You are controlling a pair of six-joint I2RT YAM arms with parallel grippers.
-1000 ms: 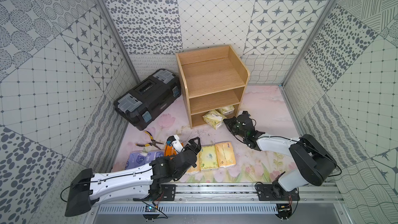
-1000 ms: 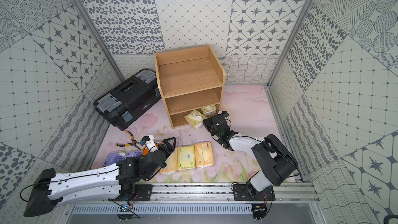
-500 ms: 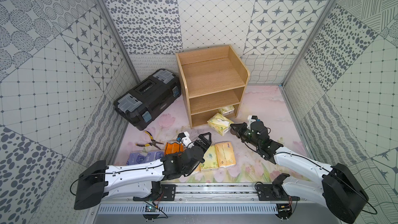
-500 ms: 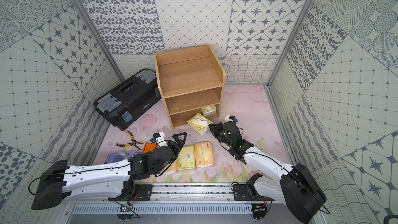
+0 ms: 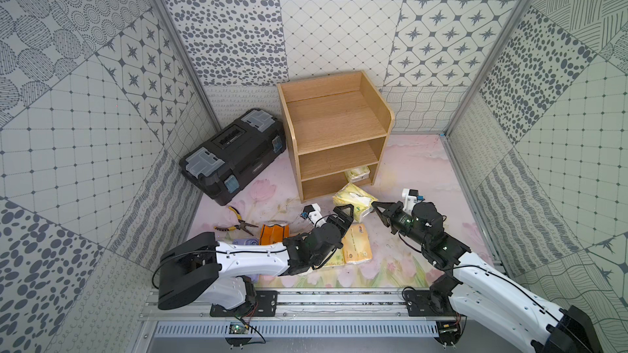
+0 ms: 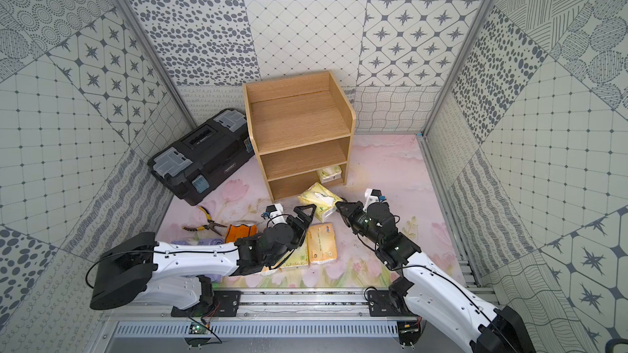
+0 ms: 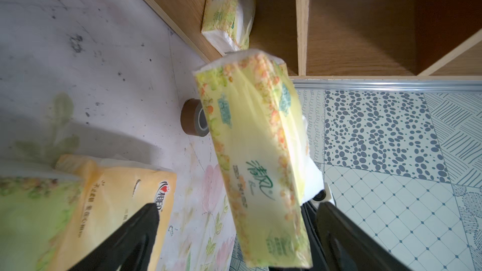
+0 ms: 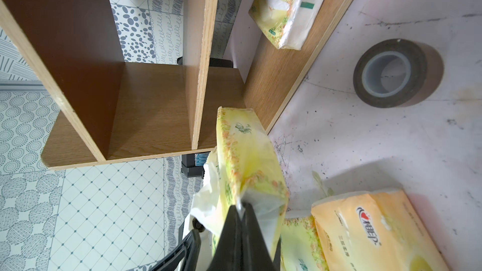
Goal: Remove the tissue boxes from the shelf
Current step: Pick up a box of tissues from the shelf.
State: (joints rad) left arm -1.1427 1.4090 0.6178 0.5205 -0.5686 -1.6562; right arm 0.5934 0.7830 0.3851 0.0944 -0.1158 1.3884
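Pinching yellow-green tissue pack (image 8: 247, 152) w/ right hand (image 8: 241, 208); left hand (image 5: 345, 217) spread wide.

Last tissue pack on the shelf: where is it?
In both top views, the tissue pack lies in the shelf's bottom tier, at its right end, behind the held pack.

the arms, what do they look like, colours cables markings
Both look alike. The left arm and right arm have glossy white link shells, black joints and a bulky black shoulder housing. Thin black cables loop loosely along each. The jaws are black, tapered and triangular. A small white camera block with a blue plug sits by each wrist. No readable markings show.
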